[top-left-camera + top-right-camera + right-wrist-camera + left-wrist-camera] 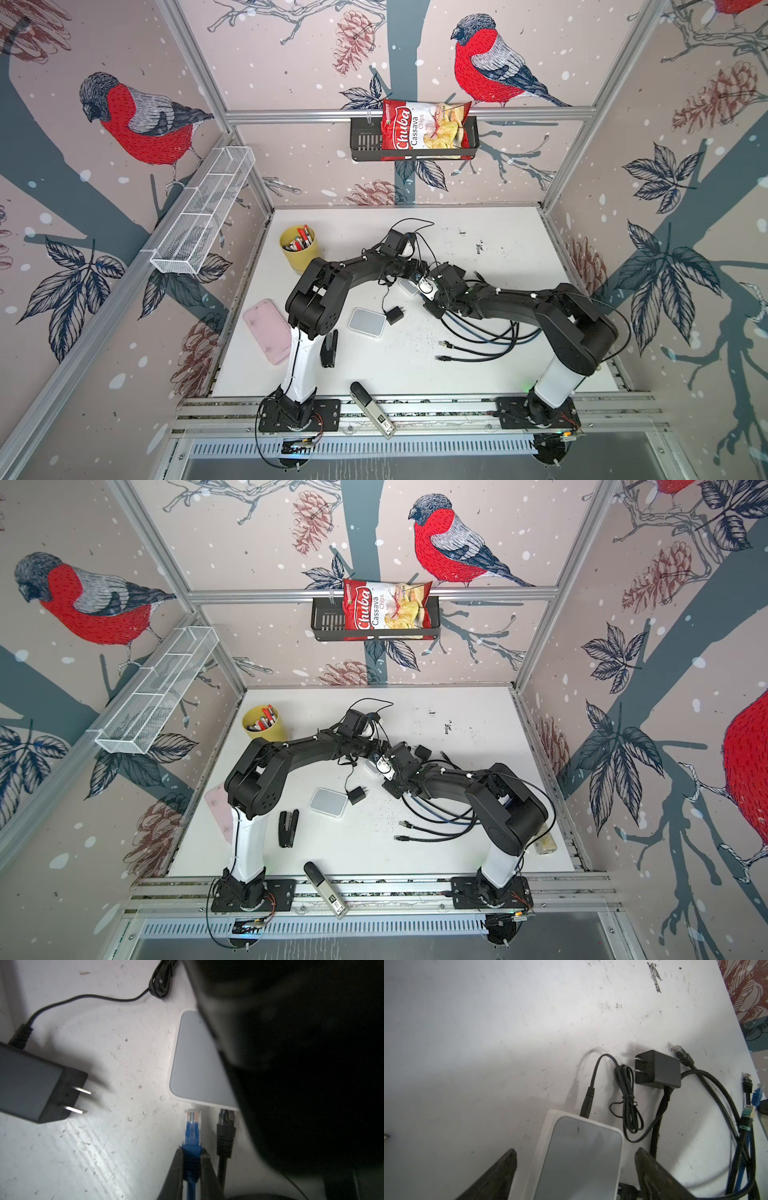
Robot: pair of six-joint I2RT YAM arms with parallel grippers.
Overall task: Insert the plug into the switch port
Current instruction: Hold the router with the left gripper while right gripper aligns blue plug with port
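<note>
The switch (583, 1140) is a white box with a grey top, lying on the white table under both wrists mid-table (406, 287). My left gripper (576, 1151) is open. Its fingers stand on either side of the switch, with a gap on each side. A black power lead (588, 1101) enters the switch's far edge. My right gripper (192, 1153) is shut on the blue plug's boot. The clear tip of the blue plug (193, 1118) sits just short of the switch's port edge (199, 1102). A black plug (226, 1124) sits in the neighbouring port. The left arm, dark and blurred, hides the rest of the switch.
A black power adapter (658, 1069) and loose network plugs (681, 1054) lie beyond the switch. A second white-grey box (368, 322) and another adapter (394, 314) sit nearer the front. Black cables (478, 340), a stapler (329, 348), a pink case (268, 330) and a pen cup (298, 247) are around.
</note>
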